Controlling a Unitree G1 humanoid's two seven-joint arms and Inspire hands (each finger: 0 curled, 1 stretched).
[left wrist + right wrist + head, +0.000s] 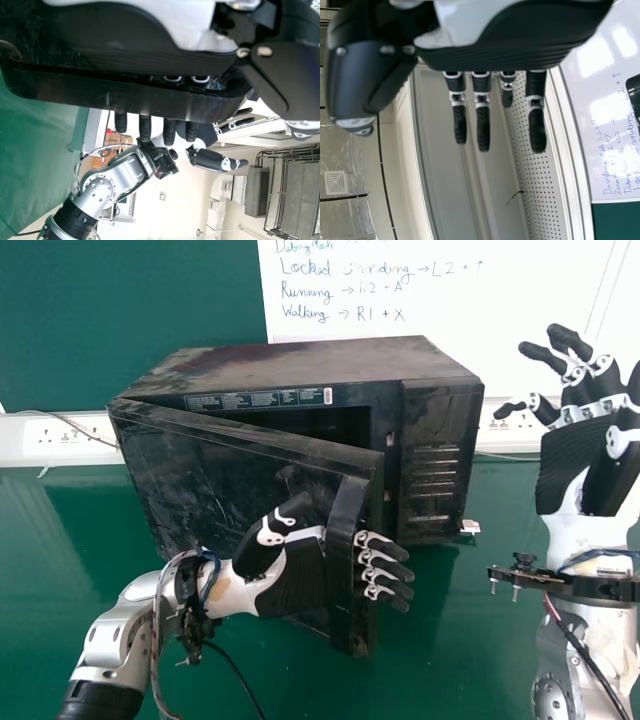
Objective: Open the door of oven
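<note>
My left hand (297,578), loosely open, sits through the handle (346,515); door (200,472) beside it ajar; I'd pull wider. Right hand (568,470) open, empty.

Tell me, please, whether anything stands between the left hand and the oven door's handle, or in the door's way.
Nothing visible separates the left hand from the handle: its fingers pass behind it. In front of the part-open door is the left forearm, which may need to shift as the door swings wider.
</note>
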